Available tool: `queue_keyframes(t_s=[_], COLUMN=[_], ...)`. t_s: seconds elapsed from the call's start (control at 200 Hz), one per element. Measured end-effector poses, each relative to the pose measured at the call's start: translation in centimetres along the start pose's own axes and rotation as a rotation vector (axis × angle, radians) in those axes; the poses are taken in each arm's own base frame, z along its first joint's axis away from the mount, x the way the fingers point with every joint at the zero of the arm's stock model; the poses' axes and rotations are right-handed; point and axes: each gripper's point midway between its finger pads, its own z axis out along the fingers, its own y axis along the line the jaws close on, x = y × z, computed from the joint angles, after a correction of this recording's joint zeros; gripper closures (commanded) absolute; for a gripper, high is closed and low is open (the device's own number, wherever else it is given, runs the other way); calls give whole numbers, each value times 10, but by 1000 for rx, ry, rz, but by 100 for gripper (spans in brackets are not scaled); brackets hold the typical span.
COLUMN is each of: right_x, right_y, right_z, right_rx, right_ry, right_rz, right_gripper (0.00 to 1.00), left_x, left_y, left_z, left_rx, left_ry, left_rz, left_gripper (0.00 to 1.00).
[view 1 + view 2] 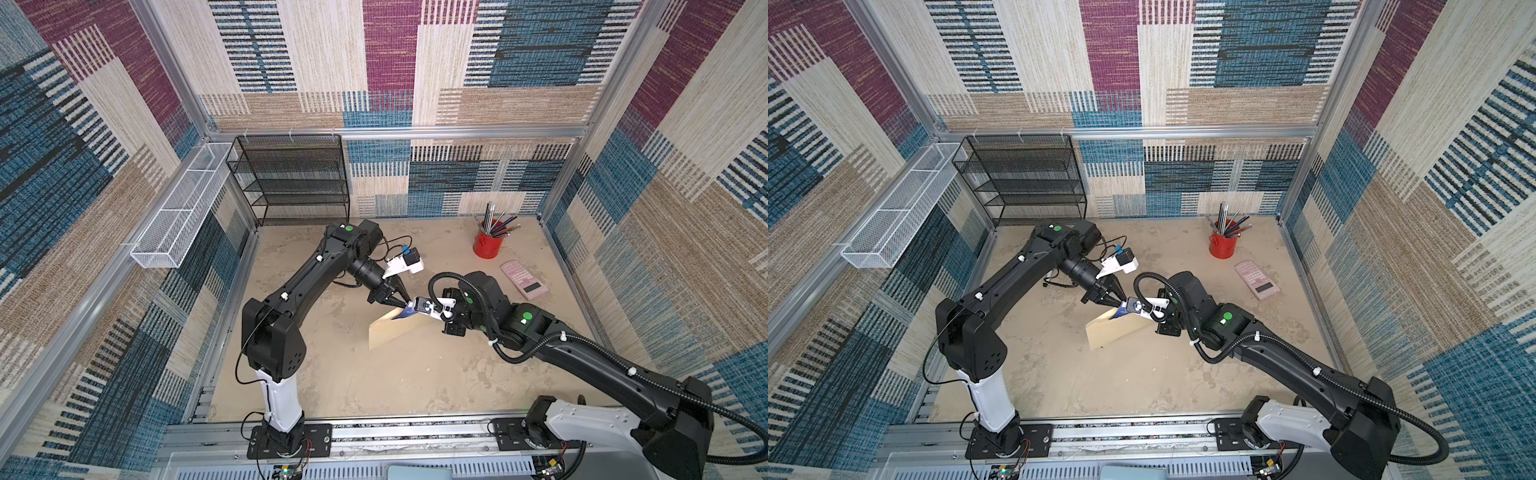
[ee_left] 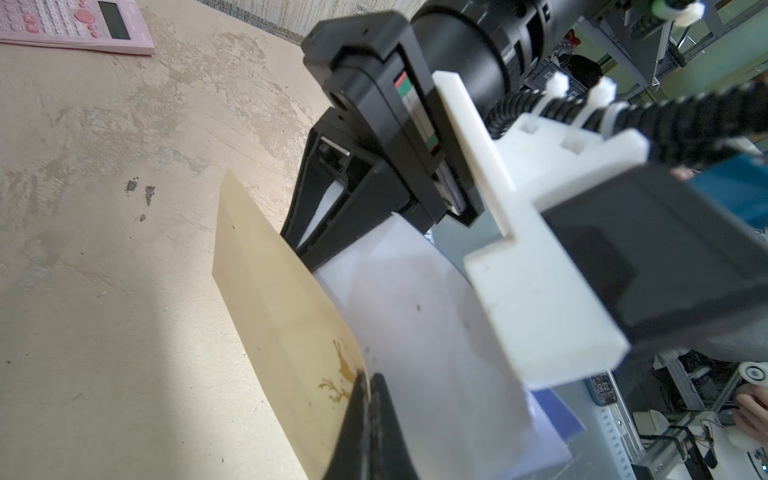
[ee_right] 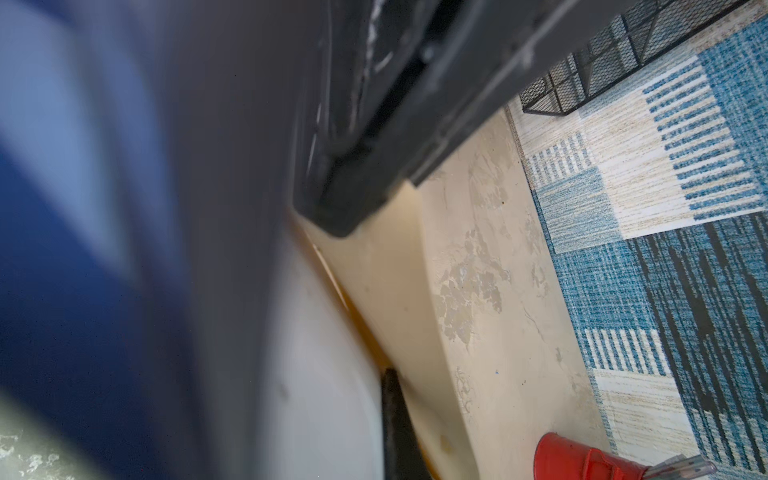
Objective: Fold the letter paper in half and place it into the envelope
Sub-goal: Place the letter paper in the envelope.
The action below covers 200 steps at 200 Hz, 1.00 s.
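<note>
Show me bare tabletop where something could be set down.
Free: the wide strip between envelope and front rail; a smaller patch at the back, beside the red cup. Crowded: the centre, where left arm and right arm meet at the envelope, and by the calculator.

Blue, maroon and beige woven wall panels (image 1: 390,62) enclose a mottled beige tabletop (image 1: 374,386) with a black wire-mesh shelf rack (image 1: 291,183).

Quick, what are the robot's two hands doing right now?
Left gripper: closed, pinching the edge of the envelope.
Right gripper: closed, holding the letter paper.
</note>
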Motion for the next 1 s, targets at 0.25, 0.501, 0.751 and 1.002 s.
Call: queue_keyframes(t_s=[0.25,0.501,0.751,1.002], right_x=[-1,-4,-3,0], right_y=[-8,-11,-12,-12], right_z=[-3,-8,-8,-2], right_rx=[27,30,36,29], right_ry=[15,16,22,57], right_rz=[40,78,88,63], right_gripper=[70,83,100,100], left_x=[-1,-1,-1,-1], left_y=[0,1,2,2], left_z=[0,0,1,3], left_rx=[2,3,5,5], left_ry=[-4,-4,-2,4], left_rz=[1,1,-1,1], left_gripper=[100,100,100,100])
